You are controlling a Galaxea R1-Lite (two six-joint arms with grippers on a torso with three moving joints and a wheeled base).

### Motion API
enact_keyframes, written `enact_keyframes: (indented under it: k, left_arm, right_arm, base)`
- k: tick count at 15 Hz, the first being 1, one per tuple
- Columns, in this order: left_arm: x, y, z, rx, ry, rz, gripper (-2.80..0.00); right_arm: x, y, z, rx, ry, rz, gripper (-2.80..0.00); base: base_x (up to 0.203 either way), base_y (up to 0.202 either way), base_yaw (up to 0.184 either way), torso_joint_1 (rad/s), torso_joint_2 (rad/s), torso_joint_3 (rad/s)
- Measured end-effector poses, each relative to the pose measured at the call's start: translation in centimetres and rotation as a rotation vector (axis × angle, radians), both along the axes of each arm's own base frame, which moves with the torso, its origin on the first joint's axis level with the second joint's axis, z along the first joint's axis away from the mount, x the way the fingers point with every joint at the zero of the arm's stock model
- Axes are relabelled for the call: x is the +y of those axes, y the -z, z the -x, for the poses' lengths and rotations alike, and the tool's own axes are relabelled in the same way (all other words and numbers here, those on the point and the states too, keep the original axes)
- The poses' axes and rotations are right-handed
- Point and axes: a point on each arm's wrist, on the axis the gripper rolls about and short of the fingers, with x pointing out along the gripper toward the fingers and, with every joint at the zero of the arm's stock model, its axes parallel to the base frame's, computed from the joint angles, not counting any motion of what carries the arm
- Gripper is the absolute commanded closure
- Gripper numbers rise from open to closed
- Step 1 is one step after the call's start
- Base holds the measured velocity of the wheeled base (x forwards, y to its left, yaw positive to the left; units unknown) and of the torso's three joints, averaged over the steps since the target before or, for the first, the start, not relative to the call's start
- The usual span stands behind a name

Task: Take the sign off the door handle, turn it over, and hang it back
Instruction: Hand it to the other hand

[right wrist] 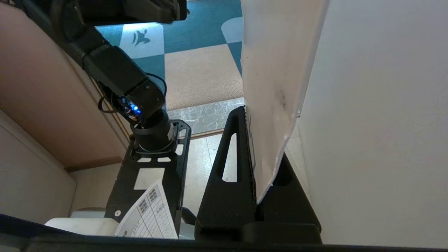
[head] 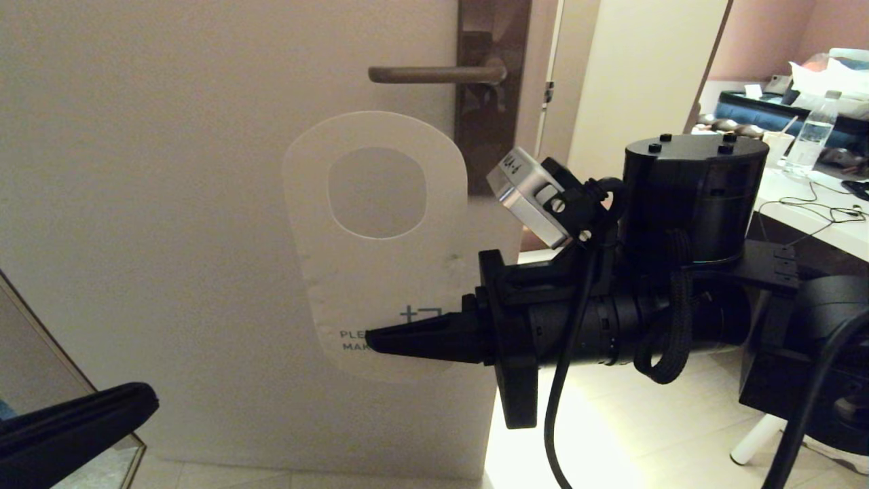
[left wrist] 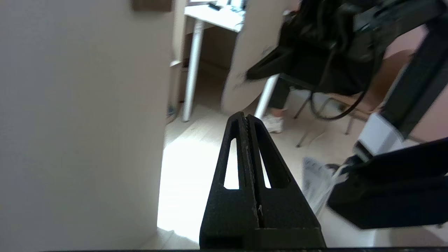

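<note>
The left gripper (left wrist: 246, 120), closed and empty, is moving low left. The sign (head: 380, 244), pale face out, is off the door handle (head: 434, 74), just below it, pinched low by the right gripper (head: 373, 339). Turning it over likely comes next.

The sign (head: 380, 272) is a flat, pale white card with round corners and a big round hole near its top. It stands upright, off the handle, flat by the door. The door handle (head: 434, 74) is a thin brown bar at 12 o'clock above it, pointing sideways.
</note>
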Motion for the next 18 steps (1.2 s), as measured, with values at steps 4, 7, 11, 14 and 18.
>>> enact_keyframes:
  k: [4,7,11,14,18]
  left_arm:
    - [-0.8,-0.8,-1.0,0.017,0.050,0.068,-2.80]
    - [-1.3,-0.7,-1.4,0.036,0.107,0.059,-2.80]
    - [-2.2,-1.0,-2.2,0.045,0.137,0.053,-2.80]
    - [-3.2,-1.5,-3.7,0.009,0.146,0.070,-2.80]
    - [-4.9,-1.4,-5.6,-0.005,0.168,0.064,-2.80]
  right_arm:
    - [-0.1,0.5,-0.1,0.012,0.005,0.013,0.00]
    - [-0.4,0.8,-0.4,0.016,0.017,0.018,0.00]
    - [-0.8,0.8,-0.7,0.019,0.031,0.020,0.00]
    - [-0.8,0.9,-0.7,0.021,0.022,0.019,0.00]
    - [-0.7,1.0,-0.8,0.029,-0.012,0.018,0.00]
  base:
    - [0.000,0.000,0.000,0.000,0.00,0.000]
    - [0.000,0.000,0.000,0.000,0.00,0.000]
    - [0.000,0.000,0.000,0.000,0.00,0.000]
    - [0.000,0.000,0.000,0.000,0.00,0.000]
    - [0.000,0.000,0.000,0.000,0.00,0.000]
